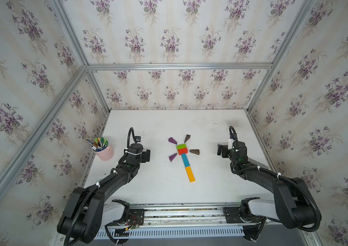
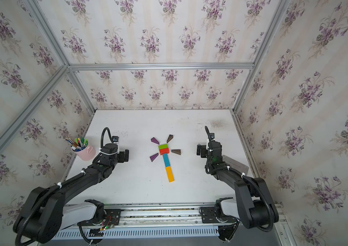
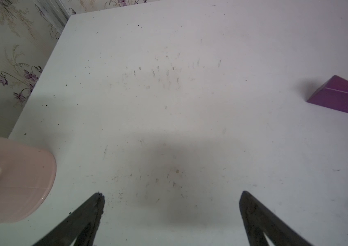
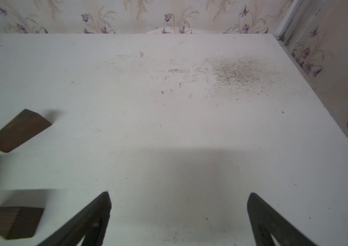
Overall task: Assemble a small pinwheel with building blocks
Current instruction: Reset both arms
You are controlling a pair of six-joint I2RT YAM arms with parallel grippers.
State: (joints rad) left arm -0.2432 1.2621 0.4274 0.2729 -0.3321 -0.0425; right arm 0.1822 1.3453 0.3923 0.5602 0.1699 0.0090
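The white worktop point(image 1: 147, 187) carries the pinwheel point(image 1: 182, 149) at its middle; it looks finished, with no loose blocks left. The left hand point(image 3: 171, 193) and the right hand point(image 4: 179, 193) flank it, both spread apart, empty.

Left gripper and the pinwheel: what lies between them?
Only bare table between the left gripper and the pinwheel, seen in both top views.

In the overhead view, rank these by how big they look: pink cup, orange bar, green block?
In a top view, largest to smallest:
1. pink cup
2. orange bar
3. green block
None look alike.
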